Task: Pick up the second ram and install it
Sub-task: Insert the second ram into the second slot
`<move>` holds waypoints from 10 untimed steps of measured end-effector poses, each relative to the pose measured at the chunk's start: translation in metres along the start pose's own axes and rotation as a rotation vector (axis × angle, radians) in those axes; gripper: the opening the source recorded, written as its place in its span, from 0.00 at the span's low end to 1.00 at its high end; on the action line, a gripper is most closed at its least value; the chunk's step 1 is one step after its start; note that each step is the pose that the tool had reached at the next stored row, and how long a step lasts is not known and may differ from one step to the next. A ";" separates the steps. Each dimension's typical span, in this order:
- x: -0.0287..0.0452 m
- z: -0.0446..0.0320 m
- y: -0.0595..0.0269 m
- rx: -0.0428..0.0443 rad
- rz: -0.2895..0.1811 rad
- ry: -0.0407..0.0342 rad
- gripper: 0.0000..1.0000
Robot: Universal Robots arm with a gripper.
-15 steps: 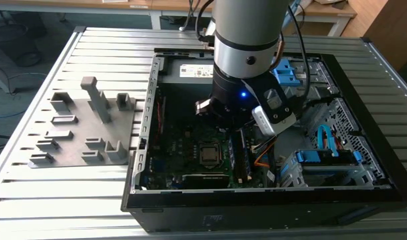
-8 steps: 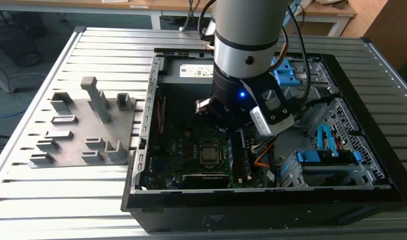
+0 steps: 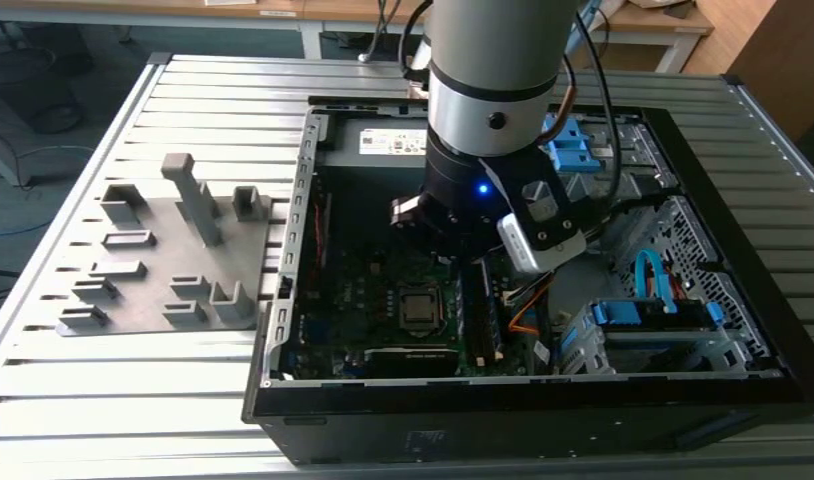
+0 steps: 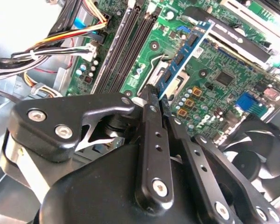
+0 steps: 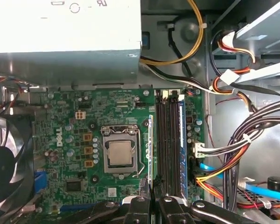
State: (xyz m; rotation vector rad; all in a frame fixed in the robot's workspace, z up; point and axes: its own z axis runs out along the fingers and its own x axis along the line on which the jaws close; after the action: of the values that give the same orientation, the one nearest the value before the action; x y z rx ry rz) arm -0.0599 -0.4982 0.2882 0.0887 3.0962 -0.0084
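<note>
In the second wrist view my gripper (image 4: 155, 92) is shut on one end of the second ram (image 4: 186, 51), a slim blue-green strip with black chips. The strip sticks out from the fingertips over the green motherboard (image 4: 224, 60), tilted and apart from the dark memory slots (image 4: 130, 46). In the first wrist view the second ram (image 5: 150, 149) appears edge-on between the processor socket (image 5: 121, 151) and the empty slots (image 5: 165, 144), above my fingertips (image 5: 141, 201). Another memory stick (image 5: 181, 144) sits seated in the far slot. In the exterior view the gripper (image 3: 441, 235) hangs inside the open computer case (image 3: 294, 250).
A grey power supply (image 5: 65, 28) borders the board. Cable bundles (image 5: 233, 140) run close beside the slots. A black fan (image 5: 4, 163) sits on the other side. Outside the case, a grey fixture plate (image 3: 154, 250) with upright holders lies at the exterior view's left.
</note>
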 end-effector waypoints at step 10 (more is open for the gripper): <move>0.0000 0.0000 -0.0001 -0.0699 0.008 0.0042 0.14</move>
State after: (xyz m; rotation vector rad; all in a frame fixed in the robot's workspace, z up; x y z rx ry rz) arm -0.0599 -0.4984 0.2882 0.0987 3.0964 0.1003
